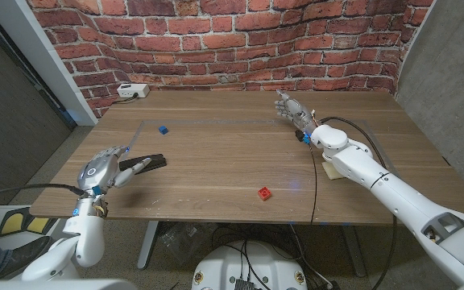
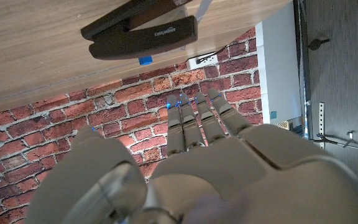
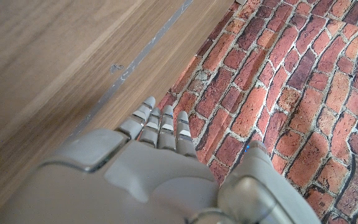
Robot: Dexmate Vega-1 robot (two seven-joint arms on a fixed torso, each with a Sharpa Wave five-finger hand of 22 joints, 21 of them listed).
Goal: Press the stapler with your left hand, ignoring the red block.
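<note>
The black stapler [image 2: 143, 31] carried a small pale label on its side, too small for me to read in my left wrist view. It lay on the wooden table [image 1: 216, 161] near the left edge, long and low, its matte top arm slightly raised over its base. My left hand [image 1: 107, 167] hovered just beside it at the table's left edge, released and holding nothing, my fingers [image 2: 199, 121] stretched out side by side toward the stapler; in the head view one fingertip came close to the stapler's near end, but I could not tell whether it touched. My right hand [image 1: 293, 111] stood at the far right of the table, also slack and empty, fingers spread and reaching toward the brick wall [image 1: 232, 40]. The red block [image 1: 265, 192], small and studded, sat near the table's front edge, well apart from both hands. A small blue block [image 1: 163, 128] lay farther back, beyond the stapler. A white power strip [image 1: 133, 91] rested at the table's far left corner against the rough red brick. A yellowish pad [image 1: 333, 171] lay partly hidden under my right forearm.
</note>
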